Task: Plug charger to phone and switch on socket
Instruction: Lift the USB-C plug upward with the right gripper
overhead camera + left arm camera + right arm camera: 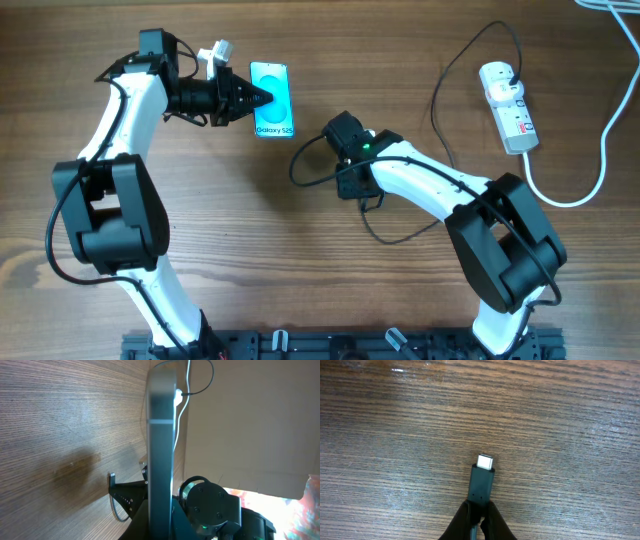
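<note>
The phone (pixel 272 100), with a cyan screen facing up, sits at the back left of the table. My left gripper (pixel 256 99) is shut on its left edge. In the left wrist view the phone (pixel 161 435) shows edge-on and seems raised off the wood. My right gripper (pixel 348 176) is right of the phone and points down. It is shut on the charger plug (pixel 482 482), whose silver tip hangs just above the table. The thin black charger cable (pixel 440 100) loops back to the white socket (pixel 508 105) at the back right.
The socket's thick white cord (pixel 600 150) curves along the right edge. My right arm's own black cable (pixel 300 165) loops in the air between the phone and that arm, and the charger cable trails under that arm. A white clip (pixel 218 50) sticks out by my left wrist.
</note>
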